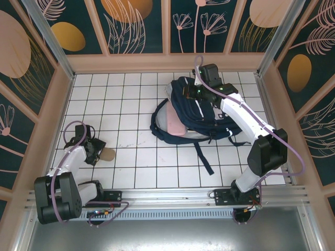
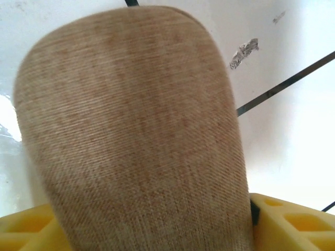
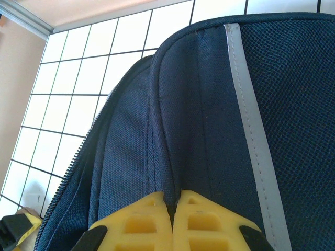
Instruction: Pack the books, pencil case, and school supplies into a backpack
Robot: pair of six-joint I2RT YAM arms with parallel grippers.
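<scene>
The navy backpack (image 1: 201, 121) lies on the tiled floor right of centre, its mouth turned left, with a pale pink book (image 1: 175, 121) showing inside. My right gripper (image 1: 188, 92) is at its far top edge. In the right wrist view the yellow fingers (image 3: 141, 219) are shut (image 3: 174, 201) on a fold of the backpack's fabric (image 3: 209, 104) beside a grey stripe. The pencil case (image 1: 107, 154), a tan-pink pouch, rests at the left with my left gripper (image 1: 98, 151) shut on it. Its woven cloth (image 2: 136, 130) sits between yellow fingers (image 2: 293, 219). The supplies packet is out of view.
Dark straps (image 1: 203, 157) trail from the backpack toward the near edge. Peach walls (image 1: 167, 63) fence the white tiled floor (image 1: 131, 99) on three sides. A metal rail (image 1: 172, 196) carries both arm bases.
</scene>
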